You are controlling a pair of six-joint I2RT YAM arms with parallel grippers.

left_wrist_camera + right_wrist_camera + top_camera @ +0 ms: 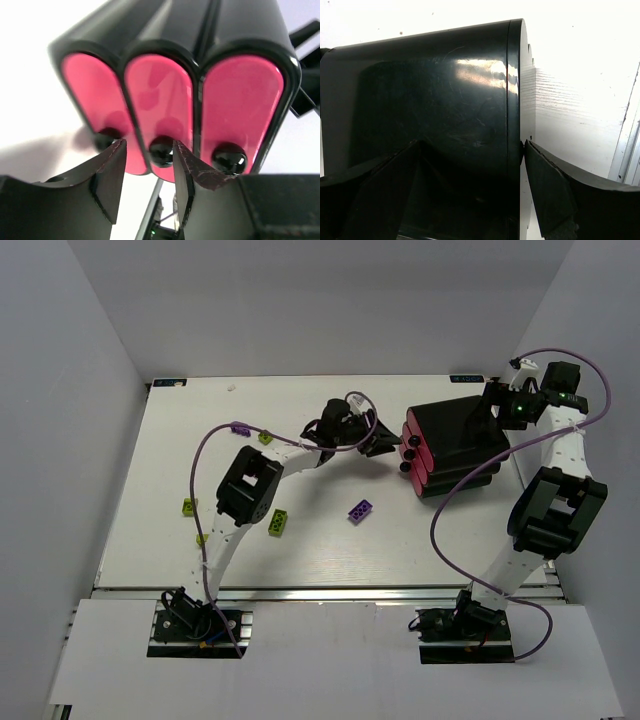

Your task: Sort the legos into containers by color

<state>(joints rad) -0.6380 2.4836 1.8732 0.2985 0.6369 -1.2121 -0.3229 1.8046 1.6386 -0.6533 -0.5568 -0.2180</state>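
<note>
1. Legos lie loose on the table [330, 560]. A purple brick [361, 510] sits mid-table, near the drawer fronts. A second purple brick [239, 427] lies at the far left.
2. On the overhead view I count a lime-green oblong brick [279, 522] just beside the left arm's elbow. A smaller lime-green brick [188, 506] sits out to its left, and another green brick [265, 437] lies near the second purple one. A small lime-green piece [202, 538] shows beside the arm's lower link.
3. Three pink drawers fill the cabinet [460, 435], which stands at the far right of the table with its fronts facing left. On my left wrist feed the left drawer [95, 95], middle drawer [157, 90] and right drawer [240, 100] all sit flush in the black frame.
4. Each drawer carries a round black knob. The middle knob [161, 150] is the one that sits just ahead of my fingers.
5. My left gripper [149, 145] is partly open just short of that middle knob. One finger overlaps the knob in my view, while on the other side a strip of pink shows between finger and knob.
6. My right gripper [470, 145] is spread wide at the cabinet's back. One fingertip [527, 147] touches the cabinet's edge, and the other lies dark over the dark face, so I cannot tell whether it clamps.
</note>
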